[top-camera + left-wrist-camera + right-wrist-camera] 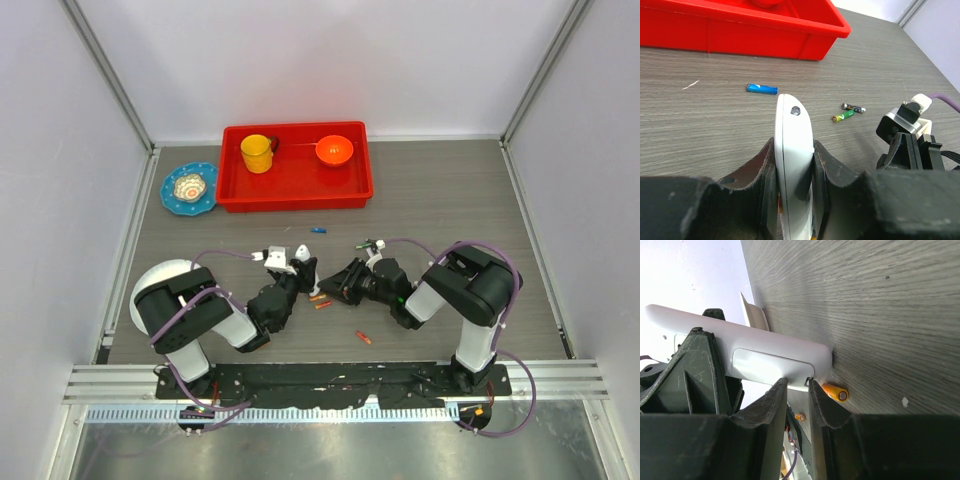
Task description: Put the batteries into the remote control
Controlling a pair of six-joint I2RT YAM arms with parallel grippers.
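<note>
Left tool (795, 167) clamps remote control (792, 125) (right tool (797, 389): grip unclear); batteries (762, 89) lie before red tray (740, 37)

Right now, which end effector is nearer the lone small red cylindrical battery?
Right. The right end effector sits just beyond the red battery; the left end effector, gripping the white remote, is farther left.

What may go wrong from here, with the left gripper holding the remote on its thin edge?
1. The remote control is clamped on its thin edge in the left gripper; a push from the right gripper at its end might twist it loose.
2. An orange battery lies close beside that end; the fingers might knock it and send it rolling.
</note>
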